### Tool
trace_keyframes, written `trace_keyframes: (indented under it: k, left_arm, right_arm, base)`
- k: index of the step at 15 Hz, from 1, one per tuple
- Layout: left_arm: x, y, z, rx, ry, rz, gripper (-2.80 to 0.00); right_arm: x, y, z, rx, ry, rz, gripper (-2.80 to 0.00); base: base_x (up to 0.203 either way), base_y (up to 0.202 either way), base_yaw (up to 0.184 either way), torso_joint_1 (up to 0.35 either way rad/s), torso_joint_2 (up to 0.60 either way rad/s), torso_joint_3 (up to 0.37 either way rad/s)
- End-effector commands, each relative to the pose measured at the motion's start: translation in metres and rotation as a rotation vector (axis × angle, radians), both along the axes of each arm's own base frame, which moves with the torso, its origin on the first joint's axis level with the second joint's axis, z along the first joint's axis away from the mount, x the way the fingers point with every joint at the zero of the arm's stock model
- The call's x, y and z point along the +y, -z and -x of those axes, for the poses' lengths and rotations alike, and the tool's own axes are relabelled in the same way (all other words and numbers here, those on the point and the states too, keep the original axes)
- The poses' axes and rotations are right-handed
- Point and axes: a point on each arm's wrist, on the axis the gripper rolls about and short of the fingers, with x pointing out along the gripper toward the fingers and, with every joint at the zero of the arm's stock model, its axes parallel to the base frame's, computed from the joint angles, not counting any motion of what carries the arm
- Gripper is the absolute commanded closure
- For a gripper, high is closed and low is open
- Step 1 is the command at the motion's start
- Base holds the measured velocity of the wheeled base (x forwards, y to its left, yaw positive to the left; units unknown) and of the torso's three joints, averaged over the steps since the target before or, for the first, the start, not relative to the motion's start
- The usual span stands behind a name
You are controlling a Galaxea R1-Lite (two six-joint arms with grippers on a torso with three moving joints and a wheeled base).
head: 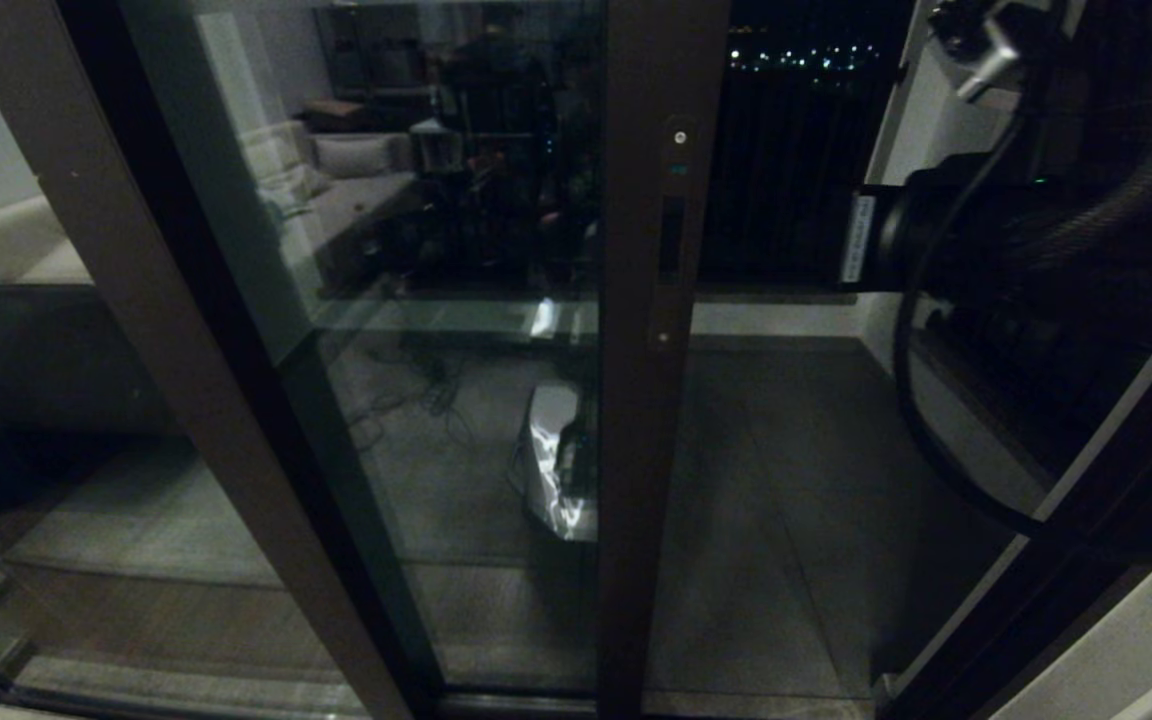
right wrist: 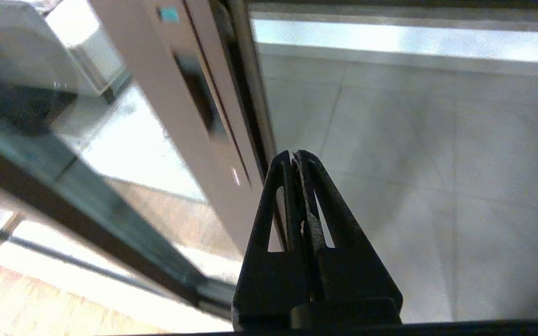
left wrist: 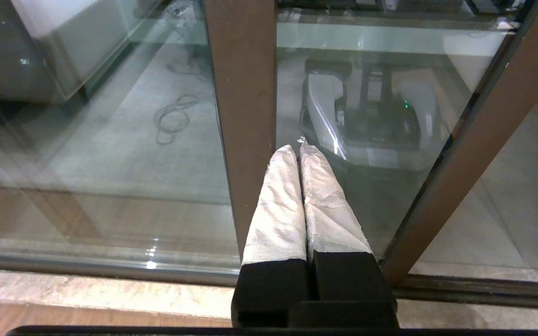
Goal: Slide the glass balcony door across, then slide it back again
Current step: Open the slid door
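Observation:
The glass balcony door [head: 456, 350] stands partly slid aside, and its dark brown upright edge [head: 636, 450] runs down the middle of the head view. That edge bears a narrow slot handle [head: 672, 237] and a small round lock [head: 679, 137]. My right arm [head: 986, 240] reaches in from the right at handle height. My right gripper [right wrist: 295, 154] is shut and empty, its tips close beside the door's edge, just below the slot handle [right wrist: 199, 100]. My left gripper [left wrist: 295, 148] is shut with white-wrapped fingers [left wrist: 278, 205] and hangs low before a plain brown stile [left wrist: 241, 116].
To the right of the door's edge the opening shows grey balcony floor [head: 786, 480] and a dark railing [head: 796, 180]. The outer door frame [head: 1086, 520] slants down at the right. The fixed panel's plain stile [head: 166, 330] slants at the left. The bottom track [left wrist: 110, 268] runs along the floor.

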Motion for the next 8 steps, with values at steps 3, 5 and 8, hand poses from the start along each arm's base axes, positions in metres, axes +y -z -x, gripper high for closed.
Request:
trace_keyframes:
  k: [3,5,8]
  left_arm:
    - [0.0,0.0,0.0,0.002,0.0,0.001,0.0]
    - [0.0,0.0,0.0,0.002,0.0,0.001,0.0]
    - [0.0,0.0,0.0,0.002,0.0,0.001,0.0]
  right_arm:
    - [-0.09,-0.023,0.13,-0.095,0.001,-0.068,0.0]
    - [-0.13,-0.01,0.184,-0.086,0.04,-0.048,0.0]
    - [-0.169,0.016,0.245,-0.056,0.22,0.033,0.0]
  base:
    - [0.0,0.0,0.0,0.0,0.0,0.0]
    - [0.0,0.0,0.0,0.0,0.0,0.0]
    - [0.0,0.0,0.0,0.0,0.0,0.0]
